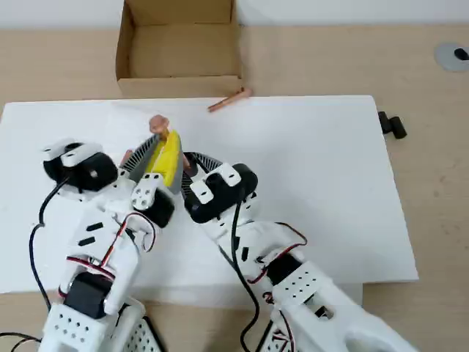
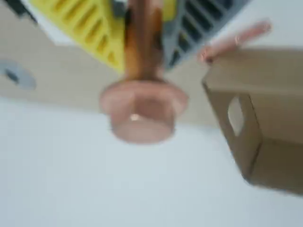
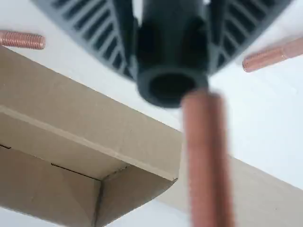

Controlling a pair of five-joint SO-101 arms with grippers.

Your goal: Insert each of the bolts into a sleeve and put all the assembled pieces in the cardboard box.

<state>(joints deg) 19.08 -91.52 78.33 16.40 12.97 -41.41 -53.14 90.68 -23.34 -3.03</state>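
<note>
two grippers close together: left gripper [image 2: 144,56] clamps a copper bolt [image 2: 142,111], right gripper [image 3: 173,75] grips a black sleeve [image 3: 170,56], bolt shaft beside its mouth.

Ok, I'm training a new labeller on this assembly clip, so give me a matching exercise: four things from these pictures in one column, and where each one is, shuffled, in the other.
Things
1. bolt with the wide head
2. dark sleeve
3. loose bolt
4. cardboard box

Places
A. lying beside the box's front wall
B. gripped by the right gripper
C. gripped by the left gripper
D. standing open at the far edge of the white sheet

Pairs: 1-C, 2-B, 3-A, 4-D
</note>
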